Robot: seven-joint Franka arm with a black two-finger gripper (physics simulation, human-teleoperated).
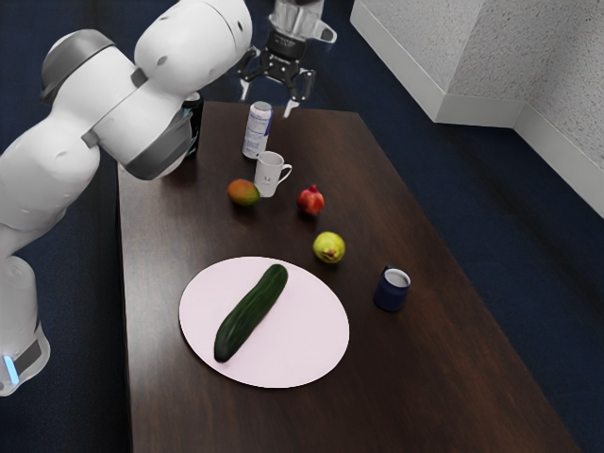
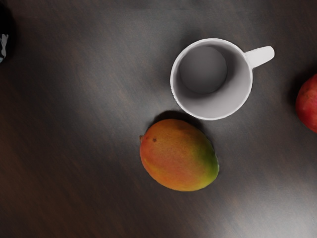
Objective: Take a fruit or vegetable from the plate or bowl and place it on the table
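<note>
1. Dark blue carpeted floor [image 1: 528, 283]; pale speckled wall [image 1: 406, 42] with white baseboard beyond it.
2. Long dark-brown wooden table [image 1: 406, 396], smooth top.
3. White, rounded, jointed robot arm [image 1: 198, 47], in from the exterior view's left, reaching over the table's far end.
4. Flat, round, pale pink plate [image 1: 311, 330], on the table's near part.
5. Black two-finger gripper [image 1: 267, 102], raised above the tabletop at the far end. Fingers spread wide, nothing pinched.
6. Long dark-green cucumber [image 1: 251, 313], the task's vegetable: lying on the plate, slantwise, both ends near the rim.
7. Tall white cylindrical can [image 1: 257, 132] with blue markings, upright behind the white mug.
8. Black upright cylindrical item [image 1: 194, 127], partly hidden by the arm; type unclear.
9. White ceramic mug [image 1: 268, 176], upright, empty inside per wrist view, handle on the pomegranate's side.
10. Small navy-blue mug [image 1: 391, 292] with pale interior, upright on the table, apart from the plate toward the exterior view's right.
11. Oval orange-red and green mango [image 1: 243, 192], on the table just beside the white mug.
12. Round yellow-green fruit [image 1: 328, 247], on the table between plate and pomegranate.
13. Round red pomegranate [image 1: 310, 201], on the table near the white mug.
</note>
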